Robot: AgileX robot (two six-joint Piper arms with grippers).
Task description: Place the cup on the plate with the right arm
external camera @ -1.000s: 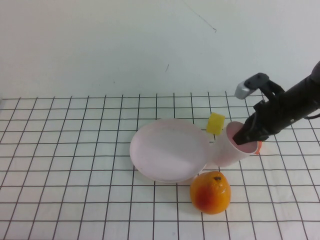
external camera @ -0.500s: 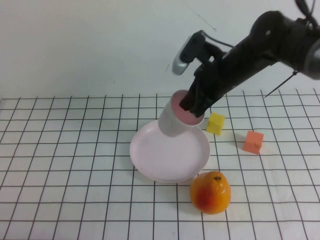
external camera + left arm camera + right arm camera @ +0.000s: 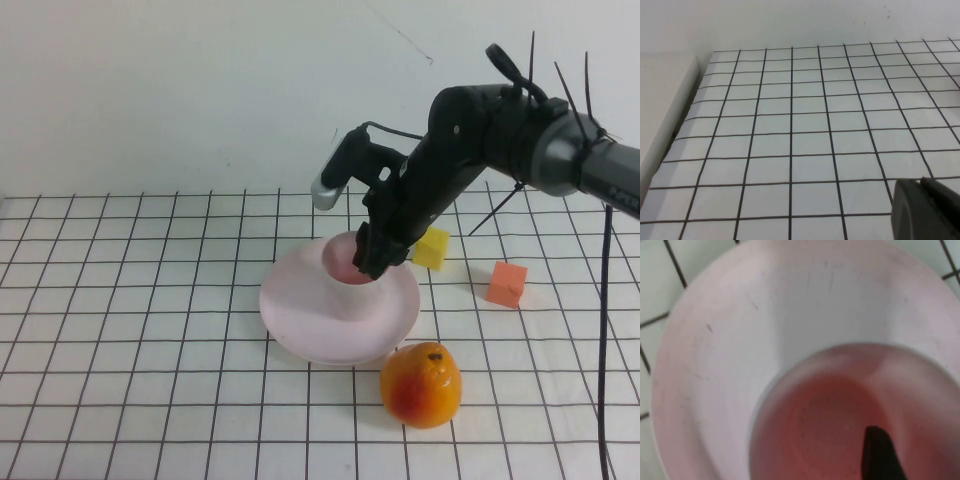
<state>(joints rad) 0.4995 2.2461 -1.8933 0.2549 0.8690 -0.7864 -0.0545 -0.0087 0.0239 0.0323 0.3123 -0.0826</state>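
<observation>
The pale pink cup stands upright on the pale pink plate, towards its back right part. My right gripper reaches down from the back right and is shut on the cup's rim, with one dark finger inside the cup against its wall. The other finger is hidden. The plate fills the right wrist view around the cup. My left gripper is out of the high view, shut and empty, low over the bare grid mat.
An orange fruit lies just in front of the plate's right edge. A yellow cube sits behind the plate to the right, close to my right arm. An orange-red cube lies further right. The mat's edge shows in the left wrist view.
My right gripper lifted the cup from beside the plate's right edge, carried it left over the plate and lowered it onto the plate. The cup went from tilted to upright.
</observation>
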